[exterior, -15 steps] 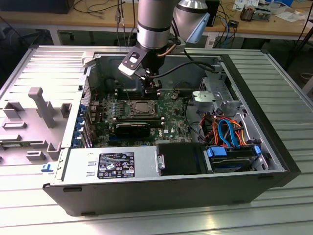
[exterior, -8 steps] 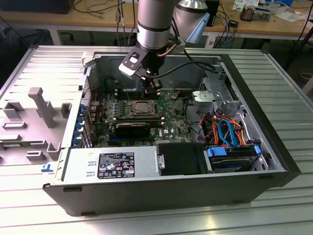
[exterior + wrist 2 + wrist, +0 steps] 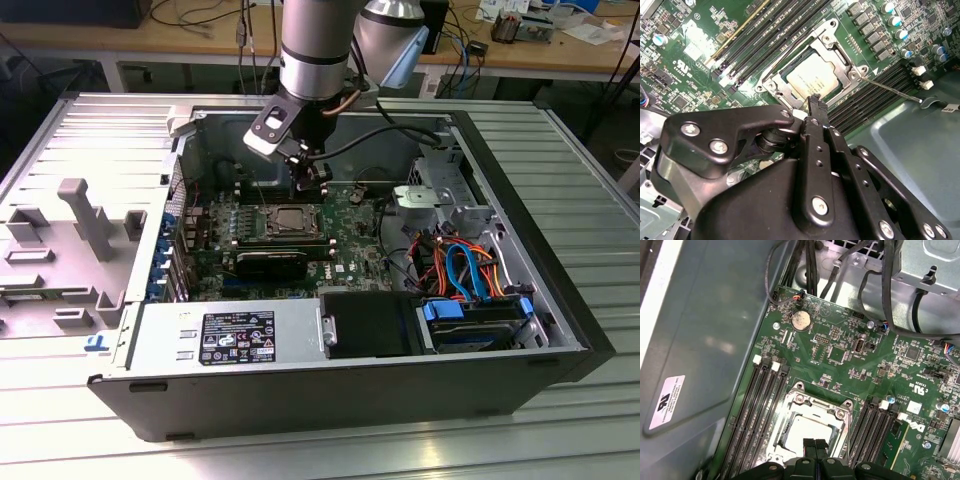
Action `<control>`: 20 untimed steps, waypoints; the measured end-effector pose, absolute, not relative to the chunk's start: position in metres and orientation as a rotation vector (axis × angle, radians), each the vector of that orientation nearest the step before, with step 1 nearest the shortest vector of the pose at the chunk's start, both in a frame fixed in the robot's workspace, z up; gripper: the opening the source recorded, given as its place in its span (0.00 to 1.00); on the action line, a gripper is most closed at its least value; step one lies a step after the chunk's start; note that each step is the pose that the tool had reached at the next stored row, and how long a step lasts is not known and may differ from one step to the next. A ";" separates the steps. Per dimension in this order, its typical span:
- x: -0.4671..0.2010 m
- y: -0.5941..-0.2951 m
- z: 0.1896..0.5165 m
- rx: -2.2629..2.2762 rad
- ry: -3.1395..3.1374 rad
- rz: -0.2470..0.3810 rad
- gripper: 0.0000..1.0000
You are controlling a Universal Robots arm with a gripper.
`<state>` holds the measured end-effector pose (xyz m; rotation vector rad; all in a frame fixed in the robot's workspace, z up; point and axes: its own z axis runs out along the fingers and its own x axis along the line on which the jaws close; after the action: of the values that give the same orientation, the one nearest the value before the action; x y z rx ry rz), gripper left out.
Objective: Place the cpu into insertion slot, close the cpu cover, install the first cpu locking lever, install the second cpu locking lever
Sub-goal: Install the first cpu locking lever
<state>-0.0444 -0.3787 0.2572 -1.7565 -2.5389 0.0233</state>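
Silver-grey square cpu seated, silvery frame cpu cover down; wire lever beside cover looks unlatched; black hand closed, empty.

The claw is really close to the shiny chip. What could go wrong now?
The claw sits just above the cpu cover, so pushing down crooked might scrape the cpu. The thin locking lever sticks out sideways past the cpu cover, so it might slip off the claw tip when pushed.

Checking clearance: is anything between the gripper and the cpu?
Nothing: in the first wrist view the gripper hangs over the cpu, its top bare.
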 end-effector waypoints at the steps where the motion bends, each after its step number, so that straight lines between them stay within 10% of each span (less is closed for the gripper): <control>1: -0.044 -0.379 0.257 -1.751 -2.542 0.023 0.11; 20: -0.044 -0.379 0.257 -1.514 -2.692 0.031 0.11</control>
<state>-0.0444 -0.3787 0.2572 -1.5143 -2.6921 0.0309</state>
